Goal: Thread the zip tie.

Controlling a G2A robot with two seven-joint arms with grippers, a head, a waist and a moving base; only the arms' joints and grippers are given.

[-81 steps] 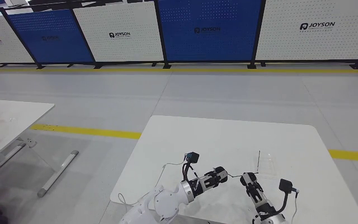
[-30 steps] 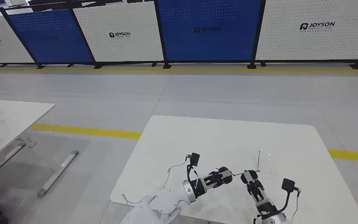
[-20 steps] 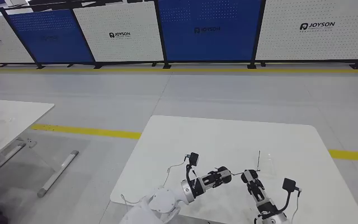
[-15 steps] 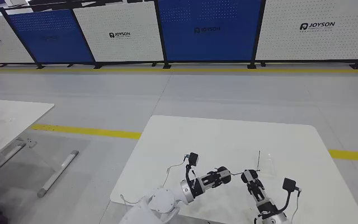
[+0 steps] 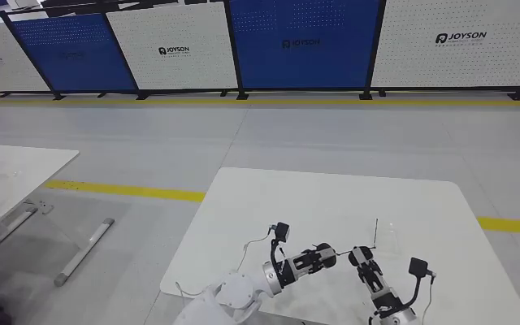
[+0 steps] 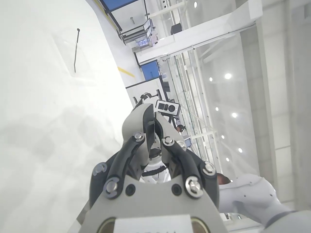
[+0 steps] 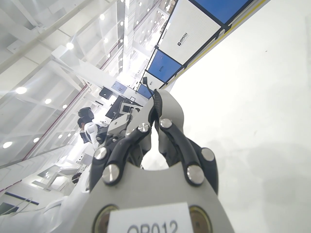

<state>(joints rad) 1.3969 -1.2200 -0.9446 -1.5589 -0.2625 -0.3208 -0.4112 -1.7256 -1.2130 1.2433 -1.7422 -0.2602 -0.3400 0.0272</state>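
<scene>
A thin black zip tie point(image 5: 341, 253) spans the short gap between my two grippers near the table's front edge. My right gripper point(image 5: 355, 253) is shut on it. In the right wrist view the tie point(image 7: 147, 84) sticks out past the right gripper point(image 7: 155, 93), its square head free in the air. My left gripper point(image 5: 327, 255) faces it from the left, and in the left wrist view this gripper point(image 6: 145, 106) is shut. Whether it pinches the tie's other end is hidden.
A second black zip tie point(image 5: 375, 231) lies loose on the white table point(image 5: 325, 203) just beyond the grippers, next to a clear plastic bag point(image 5: 394, 237). It is also in the left wrist view, as the loose tie point(image 6: 76, 49).
The two grippers have drawn slightly closer together, the left one shifting right and the right one edging left. Both stay shut and the loose tie has not moved.
</scene>
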